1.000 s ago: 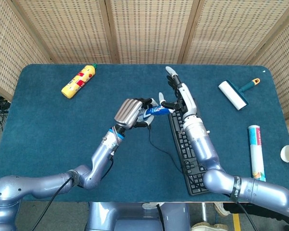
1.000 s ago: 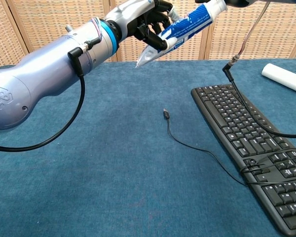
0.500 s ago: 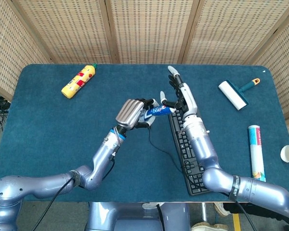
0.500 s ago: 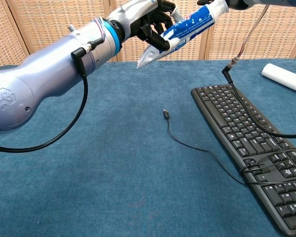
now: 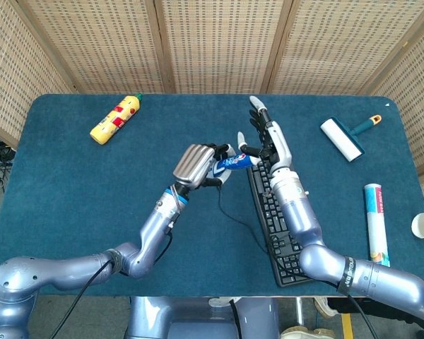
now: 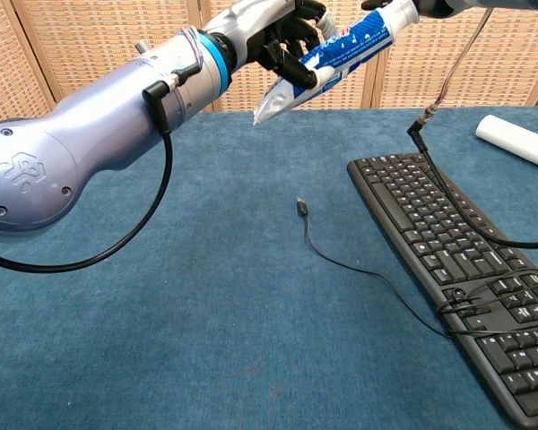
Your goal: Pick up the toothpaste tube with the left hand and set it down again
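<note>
Head view: left hand (image 5: 196, 164) grips toothpaste tube (image 5: 233, 161).

From above, your head view looks steeply down on the whole blue desk (image 5: 71, 183), taking in all four edges and the wicker screens (image 5: 219, 42) behind it, both arms reaching in from the bottom of the frame. Your chest view sits low and close, near the desk's front edge, angled down across the surface toward the same screens; the left arm (image 6: 90, 134) fills its upper left. Both views share the middle of the desk: the black keyboard (image 5: 274, 226), its loose cable (image 6: 341, 260), and the toothpaste tube (image 6: 332, 58) in the left hand (image 5: 195, 164).
</note>
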